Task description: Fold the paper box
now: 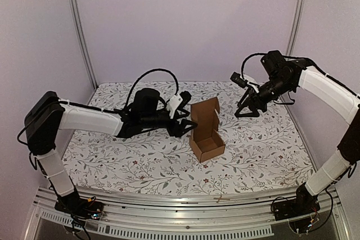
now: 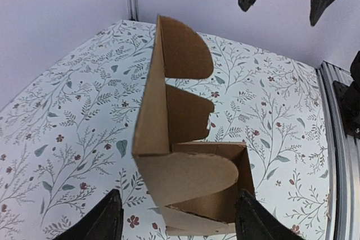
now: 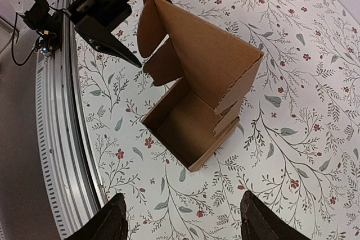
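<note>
The paper box is a small brown carton standing on the cloth, its tray open and its lid upright with rounded side flaps. My left gripper is open and raised beside the upright lid at the box's left side. In the left wrist view the box fills the space ahead of and between my open left gripper. My right gripper is open and empty, raised to the right of the box. In the right wrist view the box lies well beyond my open right gripper, and the left gripper points at the lid flap.
A floral tablecloth covers the table. An aluminium rail runs along the near edge. Pale walls with metal posts close in the back and sides.
</note>
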### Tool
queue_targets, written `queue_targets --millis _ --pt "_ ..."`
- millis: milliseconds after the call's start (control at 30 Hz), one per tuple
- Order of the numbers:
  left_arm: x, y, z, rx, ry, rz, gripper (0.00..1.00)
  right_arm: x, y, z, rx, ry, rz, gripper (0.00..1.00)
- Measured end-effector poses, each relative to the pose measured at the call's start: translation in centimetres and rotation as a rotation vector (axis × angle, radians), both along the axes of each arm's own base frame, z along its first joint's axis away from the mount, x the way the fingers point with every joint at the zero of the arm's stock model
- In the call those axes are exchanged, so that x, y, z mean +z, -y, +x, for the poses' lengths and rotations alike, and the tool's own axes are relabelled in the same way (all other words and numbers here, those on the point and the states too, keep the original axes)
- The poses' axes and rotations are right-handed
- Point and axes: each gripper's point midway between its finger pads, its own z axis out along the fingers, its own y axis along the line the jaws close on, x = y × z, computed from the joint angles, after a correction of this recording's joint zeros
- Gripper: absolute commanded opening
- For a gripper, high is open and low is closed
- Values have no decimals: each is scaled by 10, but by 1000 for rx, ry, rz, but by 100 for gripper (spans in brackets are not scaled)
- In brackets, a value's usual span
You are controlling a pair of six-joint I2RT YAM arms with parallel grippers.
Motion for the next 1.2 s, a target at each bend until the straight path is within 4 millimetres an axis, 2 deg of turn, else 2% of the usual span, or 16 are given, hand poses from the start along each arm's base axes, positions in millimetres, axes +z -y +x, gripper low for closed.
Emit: queue_targets --millis 33,133,233,300,333,400,467,567,633,700,767,867,933,1033,1100,1200 --pt "6 -4 1 40 12 12 71 -1 0 1 -3 1 -1 65" --pt "44 -19 7 180 77 -3 67 -7 -3 7 -18 24 -14 62" --pt "88 -42 9 343 89 -56 56 -29 -5 6 -28 42 -58 52" --pt "108 -56 5 416 89 -108 54 -46 -3 4 -37 48 -97 47" --pt "110 -64 0 442 86 -124 53 -53 -1 4 -42 58 -113 48" --pt "97 -78 -9 481 59 -117 53 -59 2 7 -50 87 -139 53" --pt "74 -83 -12 507 20 -73 54 -55 3 11 -51 123 -144 57" --pt "38 -89 -15 554 -49 -6 54 -17 -3 22 -24 212 -138 60" --pt "22 -88 -22 570 -75 11 54 30 -18 34 22 350 -124 62" --pt "13 -84 -29 580 -93 12 54 58 -33 36 78 444 -126 62" --pt "9 -79 -33 599 -116 -6 55 69 -52 33 159 505 -150 62" --pt "5 -75 -38 629 -144 -40 56 56 -76 34 258 511 -207 64" --pt "1 -74 -43 652 -159 -56 57 31 -86 40 309 481 -260 64" --pt "-7 -70 -51 670 -179 -56 58 -9 -91 46 362 432 -353 63" --pt "-12 -66 -58 669 -187 -47 58 -28 -91 50 386 412 -406 60" --pt "-23 -60 -69 660 -198 -28 58 -35 -94 56 399 415 -443 49"
